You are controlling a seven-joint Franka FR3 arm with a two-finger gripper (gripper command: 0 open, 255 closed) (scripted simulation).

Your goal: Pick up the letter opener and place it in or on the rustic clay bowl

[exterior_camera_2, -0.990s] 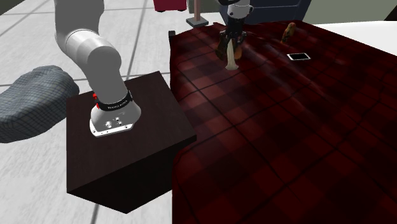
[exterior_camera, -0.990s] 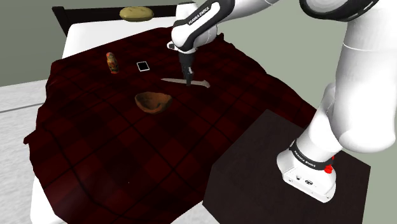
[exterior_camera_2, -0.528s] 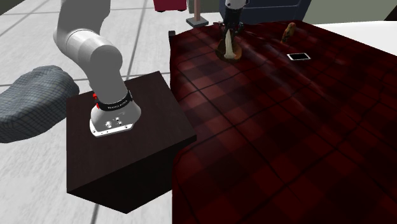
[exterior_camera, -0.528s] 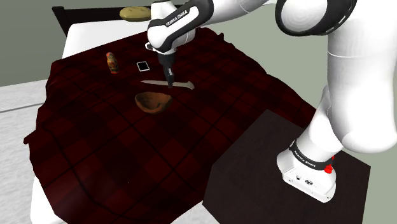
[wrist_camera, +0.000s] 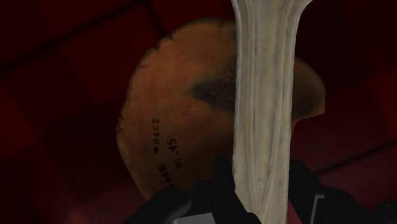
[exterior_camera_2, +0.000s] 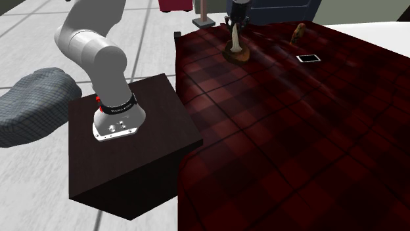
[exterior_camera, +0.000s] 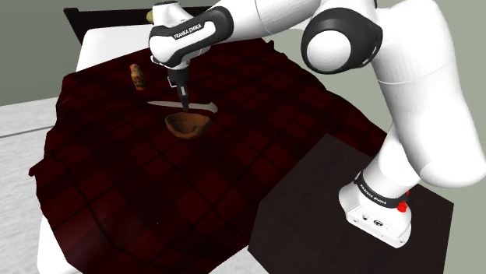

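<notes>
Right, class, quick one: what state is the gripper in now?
Gripper: shut on the letter opener, holding it over the brown bowl.

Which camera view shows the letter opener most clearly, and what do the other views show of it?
The wrist view: the pale letter opener runs close up between the fingers of the gripper, over the brown bowl. The shoulder view shows a thin sliver; the second exterior view, a small pale shape.

Bedspread [exterior_camera: 156,194]: dark red plaid, draped in soft folds.
Figurine [exterior_camera: 138,76]: small, upright on the bedspread.
Phone [exterior_camera_2: 309,58]: flat on the bedspread, near the figurine.
Cushion [exterior_camera_2: 33,102]: grey, lying on the pale tiled floor [exterior_camera_2: 26,39].
</notes>
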